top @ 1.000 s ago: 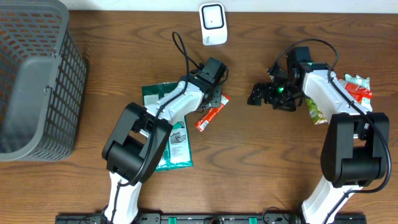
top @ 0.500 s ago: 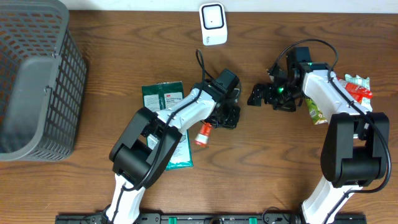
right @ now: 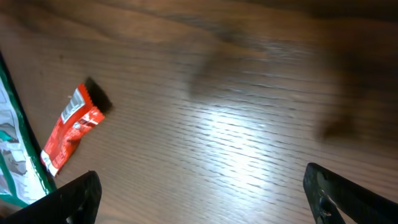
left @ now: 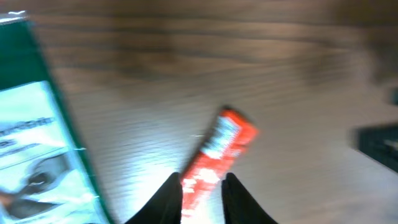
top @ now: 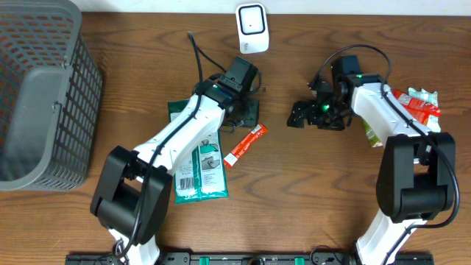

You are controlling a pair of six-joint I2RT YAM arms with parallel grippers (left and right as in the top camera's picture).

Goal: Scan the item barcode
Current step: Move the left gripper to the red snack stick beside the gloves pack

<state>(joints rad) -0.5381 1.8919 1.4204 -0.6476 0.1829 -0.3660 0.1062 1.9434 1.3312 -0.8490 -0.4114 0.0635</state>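
Note:
A slim red snack packet is the item. My left gripper is above it, not holding it, and the packet slants down-left on the table. In the blurred left wrist view the packet seems to run from between my narrow fingers up and to the right; the left gripper is not closed on it. The white scanner stands at the table's far edge, beyond the gripper. My right gripper hangs wide open and empty over bare wood, with the packet at its left.
Green wipe packs lie under the left arm. A grey mesh basket fills the far left. Red and green snack packets sit beside the right arm at the right edge.
The left gripper swung right and toward the front, then back up-left toward the scanner, leaving the red packet on the table. The right gripper shifted slightly left and stayed open.

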